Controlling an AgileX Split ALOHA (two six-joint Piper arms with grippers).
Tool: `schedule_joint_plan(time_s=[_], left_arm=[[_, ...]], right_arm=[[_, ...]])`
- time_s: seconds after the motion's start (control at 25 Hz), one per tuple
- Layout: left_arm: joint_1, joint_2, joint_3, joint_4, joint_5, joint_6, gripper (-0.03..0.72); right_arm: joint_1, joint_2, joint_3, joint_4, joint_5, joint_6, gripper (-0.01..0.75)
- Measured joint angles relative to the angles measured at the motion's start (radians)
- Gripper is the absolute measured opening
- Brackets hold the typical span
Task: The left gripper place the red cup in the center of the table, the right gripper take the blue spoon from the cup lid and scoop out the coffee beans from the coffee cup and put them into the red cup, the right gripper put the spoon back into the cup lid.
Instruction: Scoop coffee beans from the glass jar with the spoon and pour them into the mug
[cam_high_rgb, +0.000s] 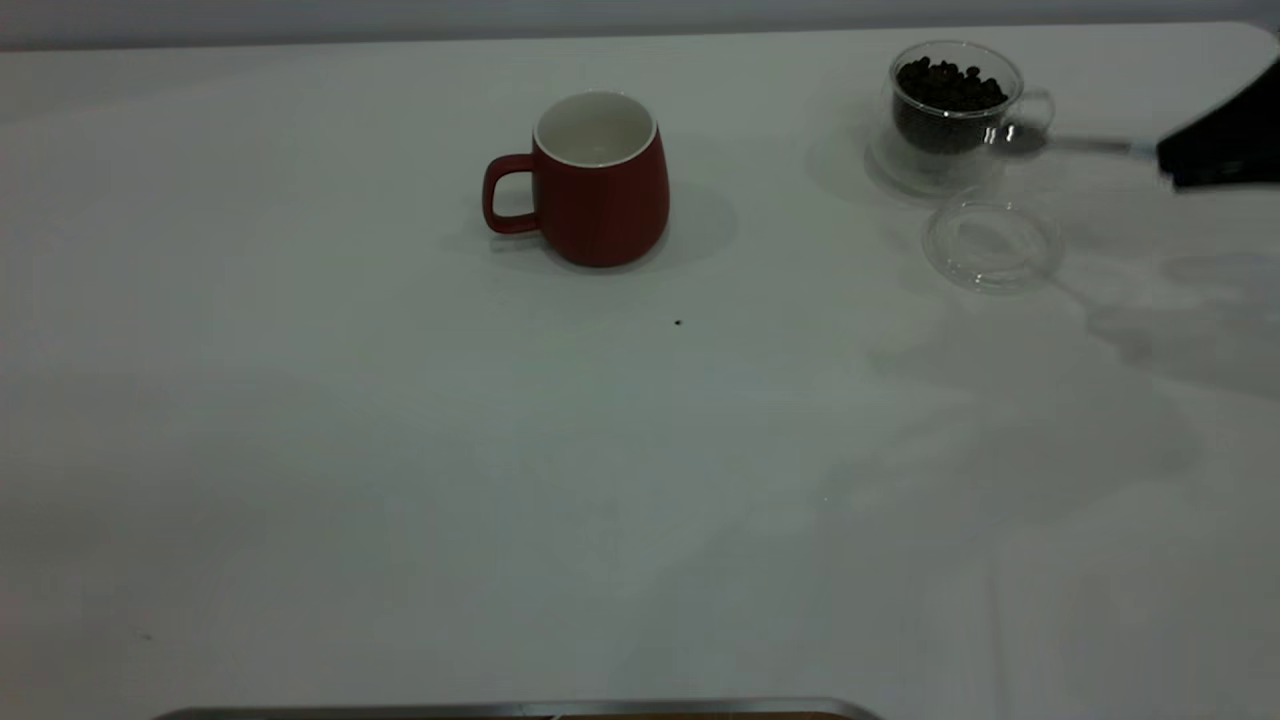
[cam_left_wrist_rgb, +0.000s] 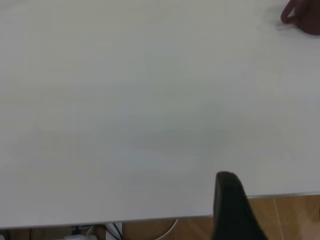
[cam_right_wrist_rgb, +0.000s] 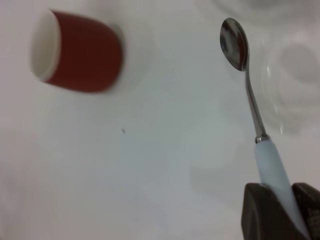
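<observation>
Steel glints beside the coffee cup (cam_high_rgb: 955, 110): the right gripper (cam_right_wrist_rgb: 280, 212) pinches the blue spoon (cam_right_wrist_rgb: 250, 95) by its handle, bowl empty, poised, I'd judge, to dip into the coffee beans (cam_high_rgb: 948, 85). One red cup (cam_high_rgb: 600, 180) stands at the table's (cam_high_rgb: 400, 450) twelve o'clock, ready to receive. One cup lid (cam_high_rgb: 992, 243) lies bare at two o'clock. The left gripper (cam_left_wrist_rgb: 232, 207) hangs idle; its fingers I cannot tell.
</observation>
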Motion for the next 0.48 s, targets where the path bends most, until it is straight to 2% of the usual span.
schedule_joint_plan(time_s=[0.2, 0.32, 0.48], left_arm=[[0.000, 0.000, 0.000, -0.001, 0.000, 0.000, 0.476], [0.000, 0.000, 0.000, -0.001, 0.000, 0.000, 0.476], [0.000, 0.000, 0.000, -0.001, 0.000, 0.000, 0.476]], right_arm=[[0.059, -0.044, -0.071, 0.009, -0.049, 0.023, 0.110], [0.125, -0.044, -0.144, -0.055, -0.127, 0.090, 0.110], [0.173, -0.035, -0.212, -0.154, -0.216, 0.205, 0.110]])
